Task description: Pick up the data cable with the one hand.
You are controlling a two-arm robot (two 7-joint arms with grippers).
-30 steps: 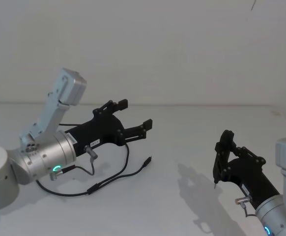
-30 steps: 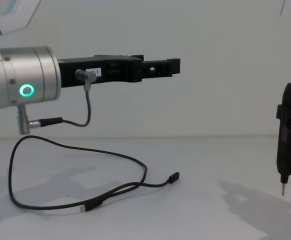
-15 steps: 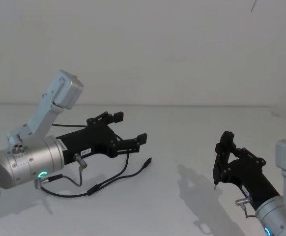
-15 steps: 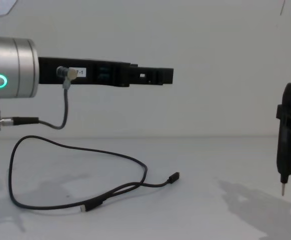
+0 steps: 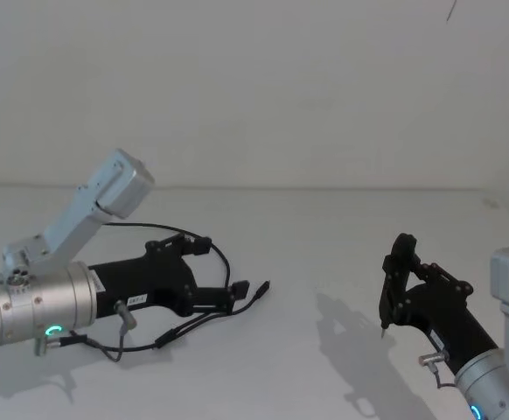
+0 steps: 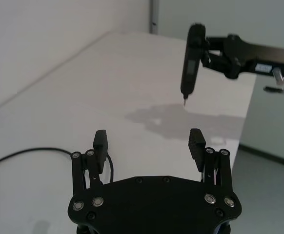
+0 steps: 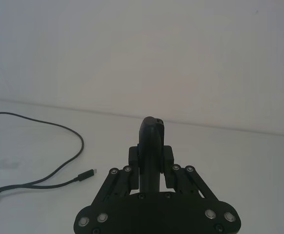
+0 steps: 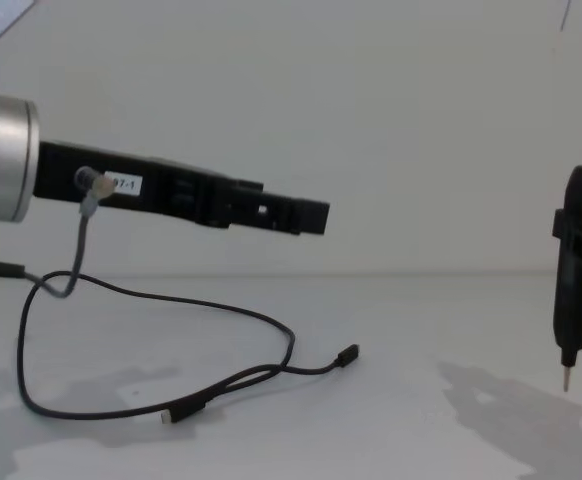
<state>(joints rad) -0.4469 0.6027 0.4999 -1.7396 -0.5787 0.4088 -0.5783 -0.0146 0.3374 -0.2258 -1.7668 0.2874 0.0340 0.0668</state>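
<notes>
Over the last 1.0 s the left gripper (image 5: 222, 266) is descending and pitching nose-down, pulling back toward the robot's left, and closing the gap above the data cable (image 8: 292, 347) loop, fingers spread wide.

My left arm reaches forward and low, its silver wrist (image 5: 36, 306) level behind my left claw (image 5: 221, 265), whose two black fingers (image 6: 100, 142) are spread wide apart, while my raised right claw (image 5: 400, 293) is clamped around a slim black tool (image 5: 402, 248) pointing down.
</notes>
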